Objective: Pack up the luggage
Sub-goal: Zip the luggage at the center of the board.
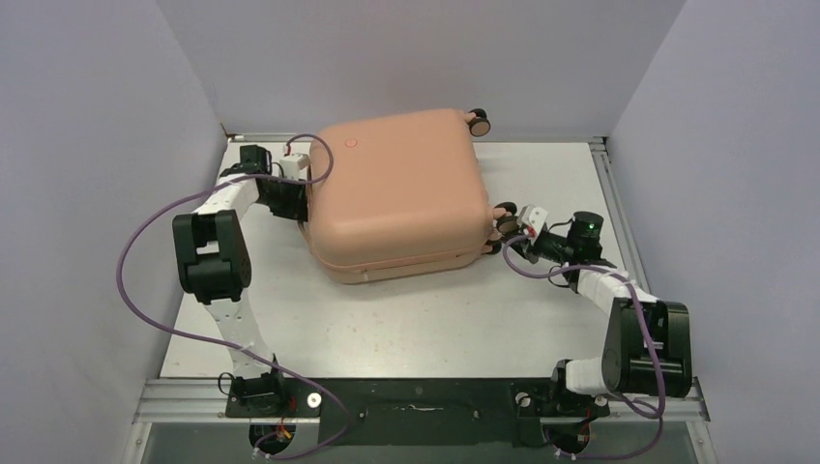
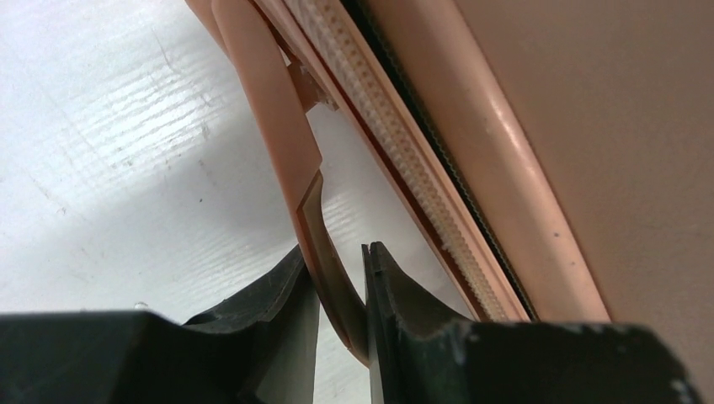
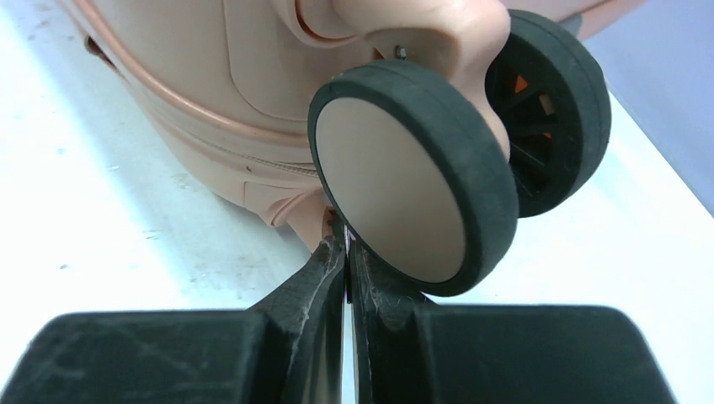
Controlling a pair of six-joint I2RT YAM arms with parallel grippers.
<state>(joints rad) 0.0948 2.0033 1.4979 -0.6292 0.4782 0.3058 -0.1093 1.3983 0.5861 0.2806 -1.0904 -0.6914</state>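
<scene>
White table (image 1: 406, 329), plain grey walls. Luggage (image 1: 396, 193) lies flat and closed toward the back middle, wheels on its right side. My left gripper (image 2: 335, 252) is at its left edge, fingers nearly together with the case's pink carry handle clamped between them, right beside the zipper teeth (image 2: 396, 151). My right gripper (image 3: 346, 244) is fully closed, tips pressed at the shell's lower corner just under a caster wheel (image 3: 404, 189); can't tell if it pinches anything. Reads as the zip-up stage, with loading done. Next I'd keep holding the handle so the case doesn't slide, right arm working the zipper around the wheel end.
</scene>
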